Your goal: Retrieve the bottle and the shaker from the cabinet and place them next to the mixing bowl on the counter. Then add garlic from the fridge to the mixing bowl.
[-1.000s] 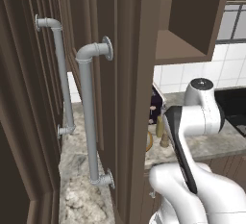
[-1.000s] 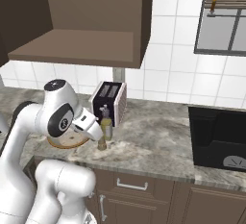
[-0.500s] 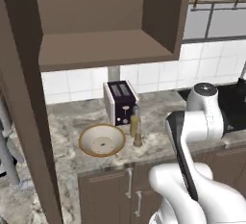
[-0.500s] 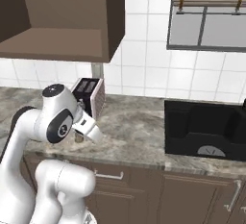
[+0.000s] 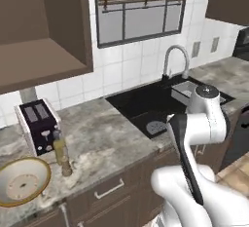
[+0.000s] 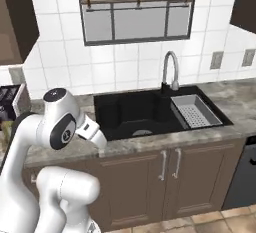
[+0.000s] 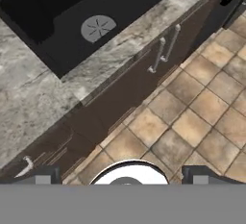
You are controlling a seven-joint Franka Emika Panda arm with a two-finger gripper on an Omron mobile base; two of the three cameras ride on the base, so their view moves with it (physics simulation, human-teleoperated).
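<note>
Transit stage, base carrying the arm along the counter [image 5: 102, 133] toward a fridge not yet in sight; judged best done with the arm kept tucked and the empty gripper [image 7: 120, 180], fingers spread wide apart, held clear of the worktop edge. Far left in the left base view: mixing bowl [image 5: 22, 186] at the counter's front edge, with bottle [image 5: 60, 149] and shaker [image 5: 66, 168] just beside it, the toaster [image 5: 38, 126] behind; cabinet [image 5: 44, 41] above, open. Centre: black sink [image 6: 135, 112] with tap [image 6: 171, 69] and grey drain tray [image 6: 196, 111]. The hand view shows the counter lip, the base-cabinet handles [image 7: 163, 55] and open tiled floor [image 7: 192, 122], offering free room for driving rightward.
</note>
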